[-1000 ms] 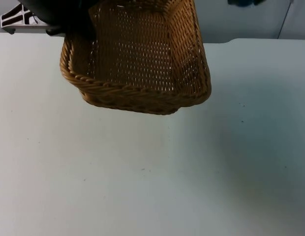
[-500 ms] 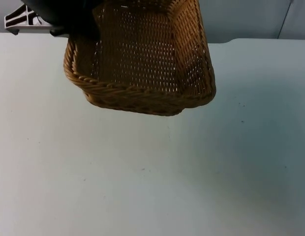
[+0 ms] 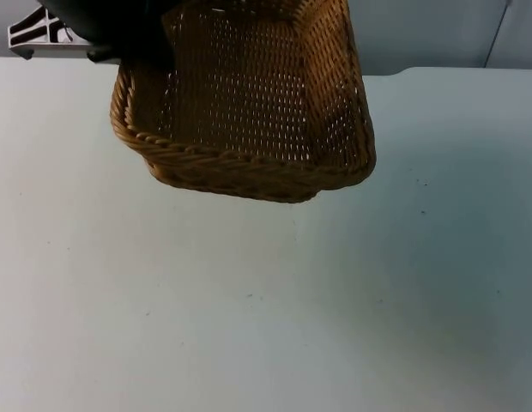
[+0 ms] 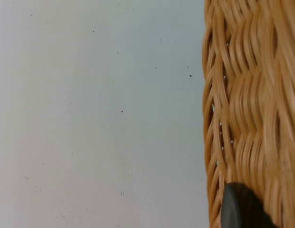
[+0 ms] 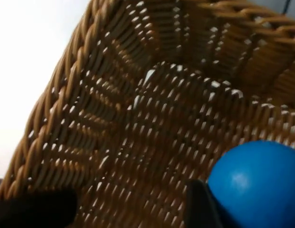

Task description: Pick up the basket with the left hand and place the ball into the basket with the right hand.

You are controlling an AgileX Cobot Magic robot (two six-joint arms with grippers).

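basket (image 3: 249, 112) raised above counter (image 3: 249, 300) | left tool (image 4: 240, 209) grasping basket rim | right tool (image 5: 204, 209) over basket interior, clenched on blue ball (image 5: 257, 183)

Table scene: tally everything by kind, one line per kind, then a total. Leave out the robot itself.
Wicker basket, lifted off the table by the left gripper: 1
Blue ball, held by the right gripper over the basket's inside: 1
White table: 1
Total: 3
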